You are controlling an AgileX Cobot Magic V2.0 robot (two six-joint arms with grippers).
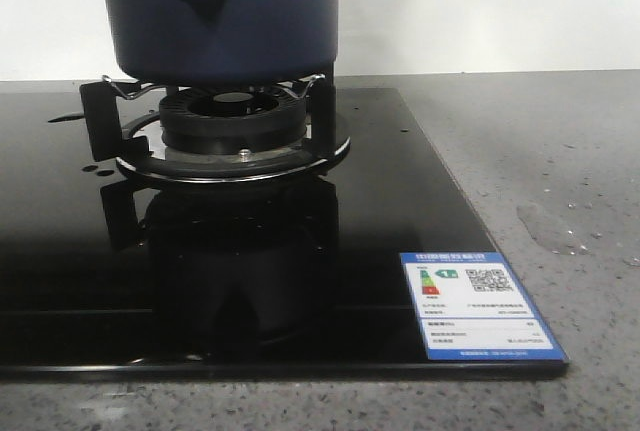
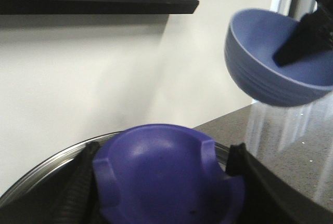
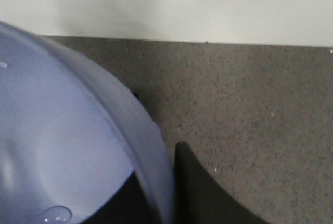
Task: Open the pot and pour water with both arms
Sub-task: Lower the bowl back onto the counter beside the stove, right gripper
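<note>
The pot (image 1: 225, 11) is seen at top centre of the front view, resting on the burner stand (image 1: 230, 126) of the black stove (image 1: 300, 271), which lies on the grey desk (image 1: 560, 171). The left gripper (image 2: 161, 182) has its jaws clamped on a purple lid knob (image 2: 161, 172). The right gripper (image 2: 304, 37), at upper right, holds a light-blue bowl (image 2: 265, 63) by its rim.

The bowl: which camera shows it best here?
The left wrist view: the bowl shows in large part, lifted above the counter, with the right gripper clamped on its edge. The right wrist view gives only a blurred close-up of its inside, with droplets. The front view misses it entirely.
</note>
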